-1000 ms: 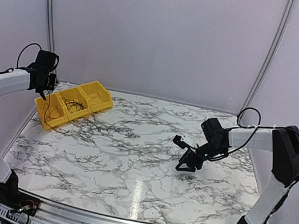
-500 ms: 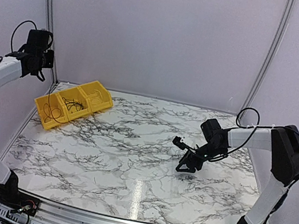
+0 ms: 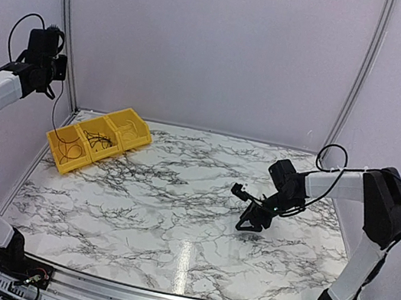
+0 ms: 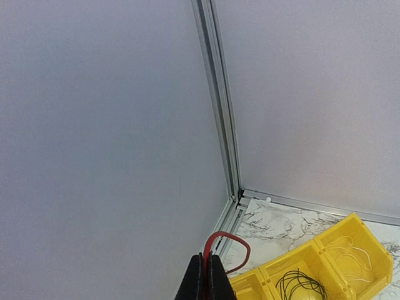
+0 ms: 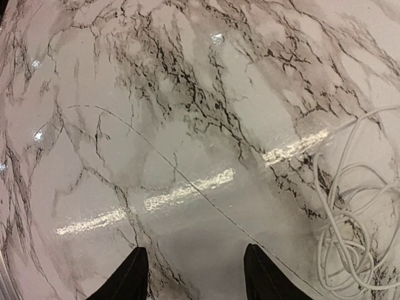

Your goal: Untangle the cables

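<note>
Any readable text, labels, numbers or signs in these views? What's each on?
No readable text in any view.
Yellow bin, marble table, red cable: no label, brand or number visible.

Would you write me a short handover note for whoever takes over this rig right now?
Left gripper: shut on a red wire, high up beside the yellow bin.
Right gripper: open, empty, low over the marble table, beside a coiled white cable.
Cables: black wires in the bin's middle compartment, pale wires in the end one.
Done: one red wire pulled up.
Left: whether it is free cannot be told; separate the rest.
</note>
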